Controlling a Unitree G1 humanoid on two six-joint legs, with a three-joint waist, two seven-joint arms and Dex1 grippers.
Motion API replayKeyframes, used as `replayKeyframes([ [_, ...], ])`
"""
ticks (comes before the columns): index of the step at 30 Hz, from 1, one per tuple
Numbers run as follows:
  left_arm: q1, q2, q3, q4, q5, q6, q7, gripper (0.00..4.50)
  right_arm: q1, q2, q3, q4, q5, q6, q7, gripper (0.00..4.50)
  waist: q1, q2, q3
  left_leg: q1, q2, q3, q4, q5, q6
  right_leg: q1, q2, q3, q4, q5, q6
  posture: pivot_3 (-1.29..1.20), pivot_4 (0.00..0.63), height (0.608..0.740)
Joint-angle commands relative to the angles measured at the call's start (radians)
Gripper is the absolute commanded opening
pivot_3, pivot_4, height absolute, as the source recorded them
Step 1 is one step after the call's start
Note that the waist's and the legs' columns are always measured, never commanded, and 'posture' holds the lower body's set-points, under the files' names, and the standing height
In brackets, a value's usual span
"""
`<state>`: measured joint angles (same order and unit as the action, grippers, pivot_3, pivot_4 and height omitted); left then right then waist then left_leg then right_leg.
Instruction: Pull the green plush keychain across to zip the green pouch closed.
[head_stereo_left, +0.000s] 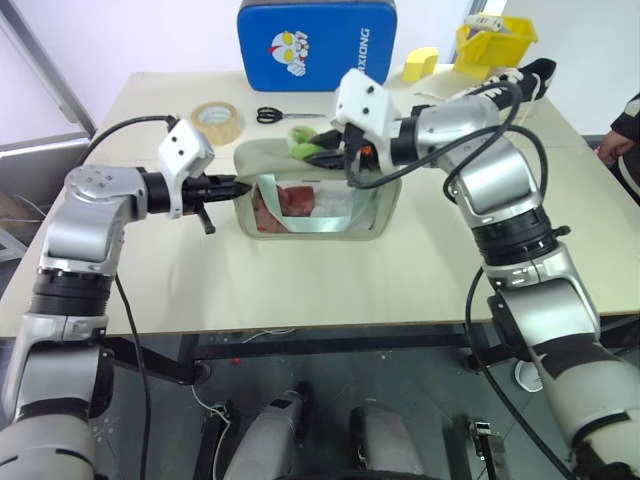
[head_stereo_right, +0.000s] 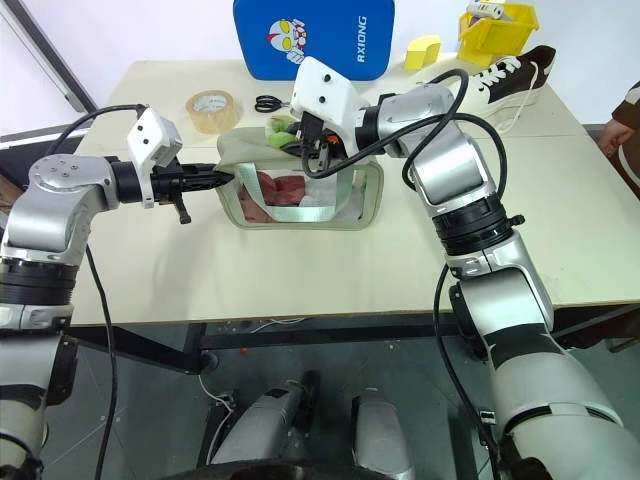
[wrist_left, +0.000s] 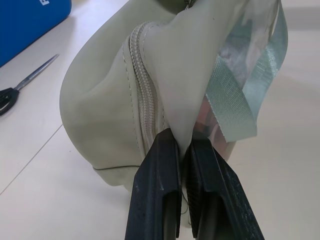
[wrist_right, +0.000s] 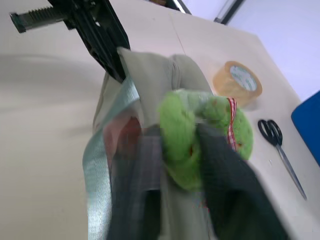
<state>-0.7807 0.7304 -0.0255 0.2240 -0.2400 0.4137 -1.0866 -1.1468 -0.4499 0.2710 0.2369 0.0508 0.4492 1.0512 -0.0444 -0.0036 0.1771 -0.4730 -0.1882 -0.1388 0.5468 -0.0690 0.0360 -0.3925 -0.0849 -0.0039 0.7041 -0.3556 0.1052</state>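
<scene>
Right claw (wrist_right: 180, 150) clamps the green plush keychain (wrist_right: 187, 135) — left claw (wrist_left: 184, 165) pinches the green pouch (wrist_left: 105, 115).

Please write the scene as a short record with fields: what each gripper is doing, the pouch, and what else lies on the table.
left gripper: shut, pinching the end of the green pouch
right gripper: shut on the green plush keychain at the pouch top
pouch state: standing on the table, clear window facing the robot
behind the pouch: tape roll, scissors, blue case
far right: yellow bin, shoe
</scene>
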Motion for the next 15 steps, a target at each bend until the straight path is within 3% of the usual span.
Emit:
replayKeyframes([
  [1, -0.034, 0.002, 0.012, -0.010, 0.000, -0.025, 0.003, 0.00, -0.011, -0.019, -0.021, -0.011, -0.013, -0.017, -0.020, 0.05, 0.000, 0.000, 0.000, 0.000, 0.000, 0.000, 0.000, 0.000, 0.000, 0.000, 0.000, 0.000, 0.000, 0.000, 0.000, 0.00, 0.150, 0.740],
  [8, -0.027, 0.004, 0.019, -0.005, 0.002, -0.029, 0.003, 0.00, -0.007, -0.130, -0.125, -0.014, -0.057, 0.049, -0.168, 0.05, 0.004, 0.000, 0.000, 0.000, 0.000, 0.000, 0.000, 0.000, 0.000, 0.000, 0.000, 0.000, 0.000, 0.000, 0.000, 0.00, 0.150, 0.740],
  [15, -0.024, 0.008, 0.022, -0.001, 0.000, -0.023, 0.001, 0.00, 0.140, -0.297, -0.192, -0.077, -0.138, 0.075, -0.299, 0.05, 0.004, 0.000, 0.000, 0.000, 0.000, 0.000, 0.000, -0.002, 0.003, 0.000, -0.001, 0.000, 0.000, 0.000, 0.000, 0.00, 0.150, 0.740],
])
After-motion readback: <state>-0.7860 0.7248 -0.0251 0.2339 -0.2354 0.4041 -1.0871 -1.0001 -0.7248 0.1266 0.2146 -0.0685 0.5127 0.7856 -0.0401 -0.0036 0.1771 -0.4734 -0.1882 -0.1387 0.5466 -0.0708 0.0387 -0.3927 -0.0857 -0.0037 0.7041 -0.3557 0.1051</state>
